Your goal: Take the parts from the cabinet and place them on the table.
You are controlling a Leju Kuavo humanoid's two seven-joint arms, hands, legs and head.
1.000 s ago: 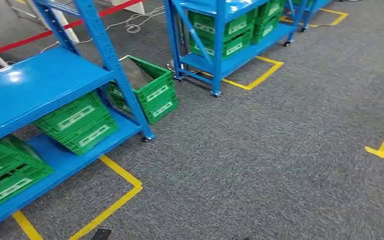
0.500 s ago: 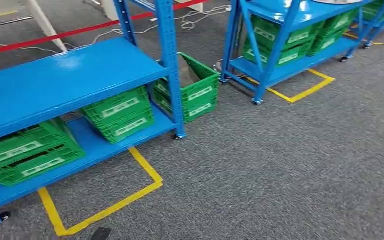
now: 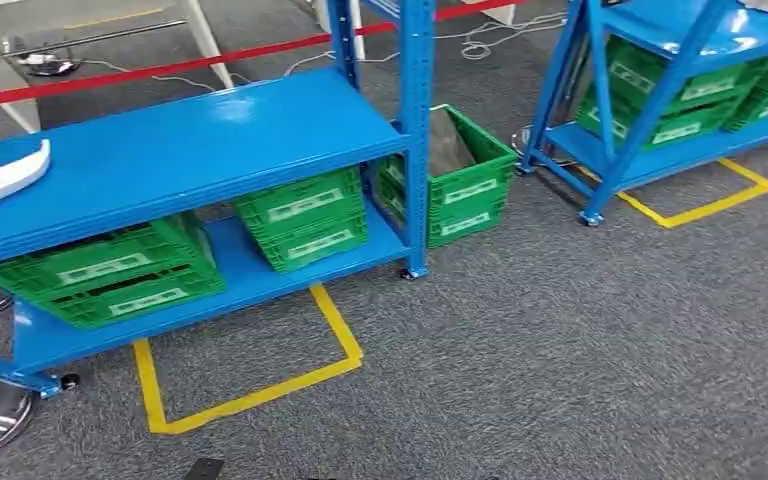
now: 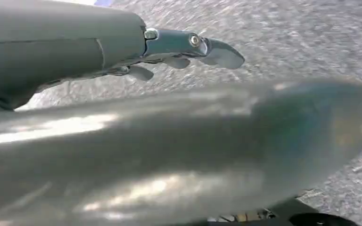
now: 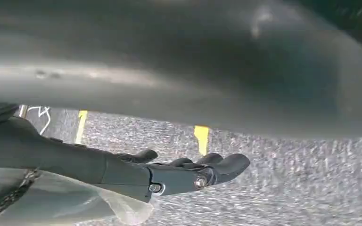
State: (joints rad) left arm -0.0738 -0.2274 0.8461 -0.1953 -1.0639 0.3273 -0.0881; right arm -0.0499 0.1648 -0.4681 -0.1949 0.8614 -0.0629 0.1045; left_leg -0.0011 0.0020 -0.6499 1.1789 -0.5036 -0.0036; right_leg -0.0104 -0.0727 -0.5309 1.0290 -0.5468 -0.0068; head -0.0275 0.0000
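We are facing a blue cabinet [image 3: 190, 150] that runs across the left half of the head view, and the task looks barely begun. A white part [image 3: 0, 175] lies on its upper shelf at the far left edge of the frame, untouched; we judge this to be one of the parts to fetch. Green crates [image 3: 305, 215] sit on the lower shelf, and another green crate [image 3: 455, 185] stands on the grey carpet just right of the cabinet's post. A second blue rack [image 3: 660, 90] fills the upper right. We see no worktop here, so nothing has been delivered

Our left hand [image 4: 188, 52] hangs over the carpet, fingers loosely extended and holding nothing. Our right hand [image 5: 188, 172] is the same: fingers stretched out, slightly apart, nothing in them. What is left is everything: reach the part, grip it, carry it to the worktop and set it down
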